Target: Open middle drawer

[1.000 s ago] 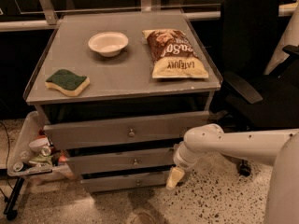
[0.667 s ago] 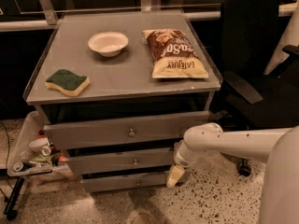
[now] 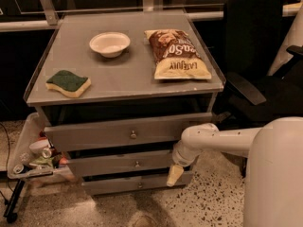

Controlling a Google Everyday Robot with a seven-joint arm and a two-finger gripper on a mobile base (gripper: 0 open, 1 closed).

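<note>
Speckled terrazzo floor (image 3: 213,202) under dim, warm light; a grey counter (image 3: 128,74) stands before a metal rail (image 3: 19,25) and dark panels; a black office chair (image 3: 253,46) just beside it; a cluttered tray (image 3: 26,136) low on the other side; the hand (image 3: 174,175) hangs low by the counter's front.

- Hand (image 3: 174,174) at right end of middle drawer (image 3: 113,165); wrist covers that end of the front, so contact cannot be told.
- Arm (image 3: 222,140) cut off by right and bottom edges.
- Chair (image 3: 251,41) cut at right edge, base behind arm.
- Items on low tray (image 3: 21,143) left of table (image 3: 128,74): too small to identify.
</note>
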